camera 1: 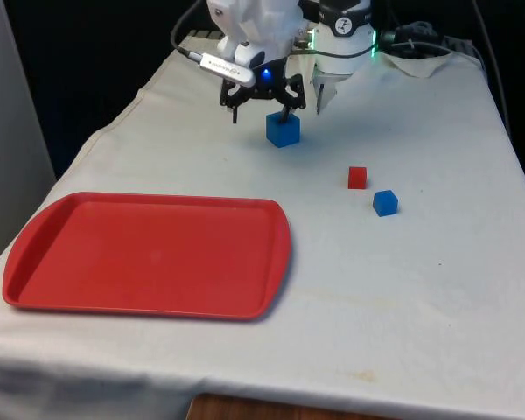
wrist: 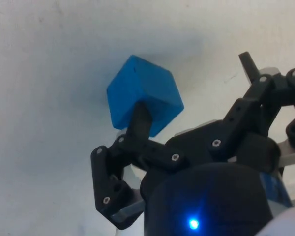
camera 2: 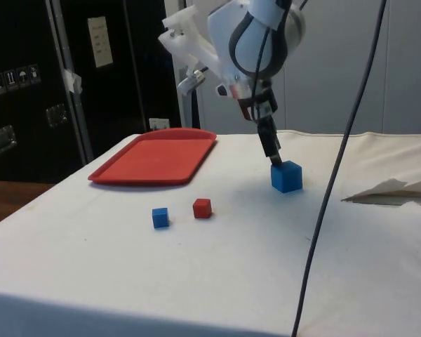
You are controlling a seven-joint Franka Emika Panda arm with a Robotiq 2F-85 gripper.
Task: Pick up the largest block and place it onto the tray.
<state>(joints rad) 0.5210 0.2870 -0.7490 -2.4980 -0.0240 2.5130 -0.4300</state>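
Big block [camera 1: 283,129], blue, sits on the tabletop [camera 1: 420,289] at the far end, near the arm's base. The gripper [camera 1: 261,108] hangs right over it with its fingers [wrist: 140,122] spread wide. In the front view one finger comes down on the top of the big block, while the other stands well off towards the front view's left, over bare cloth. So the big block is not between the fingers but under one of them. In the wrist view that finger lies across the big block's face, and the other reaches away to the far side. In the side view the finger's tip [camera 2: 274,156] meets the block's top rear edge; whether it presses or only grazes, I cannot tell. The big block rests flat on the cloth.

A small red block [camera 1: 357,178] and a small blue block [camera 1: 385,202] lie close together, apart from the big block, towards the front view's right. The red tray [camera 1: 149,254] lies nearer the camera at the front view's left, well apart from the big block.
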